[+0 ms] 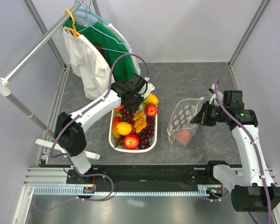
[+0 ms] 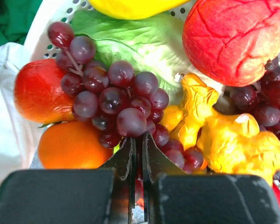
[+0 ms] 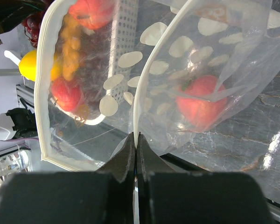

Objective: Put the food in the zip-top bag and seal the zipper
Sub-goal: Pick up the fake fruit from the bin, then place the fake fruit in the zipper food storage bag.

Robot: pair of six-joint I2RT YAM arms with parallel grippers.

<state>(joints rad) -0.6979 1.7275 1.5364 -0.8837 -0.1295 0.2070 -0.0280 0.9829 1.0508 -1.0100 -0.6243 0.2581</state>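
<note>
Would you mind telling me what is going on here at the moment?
The two arms are bagging fruit. The right gripper is shut on the mouth edge of the zip-top bag, holding it open, with one red fruit inside. The left gripper is down in the white basket, pinched shut on a grape bunch. The other fruit lies in the basket.

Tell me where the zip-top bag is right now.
In the top view the zip-top bag stands right of centre, between the white basket and the right gripper, which pinches its rim; a red fruit lies inside.
</note>
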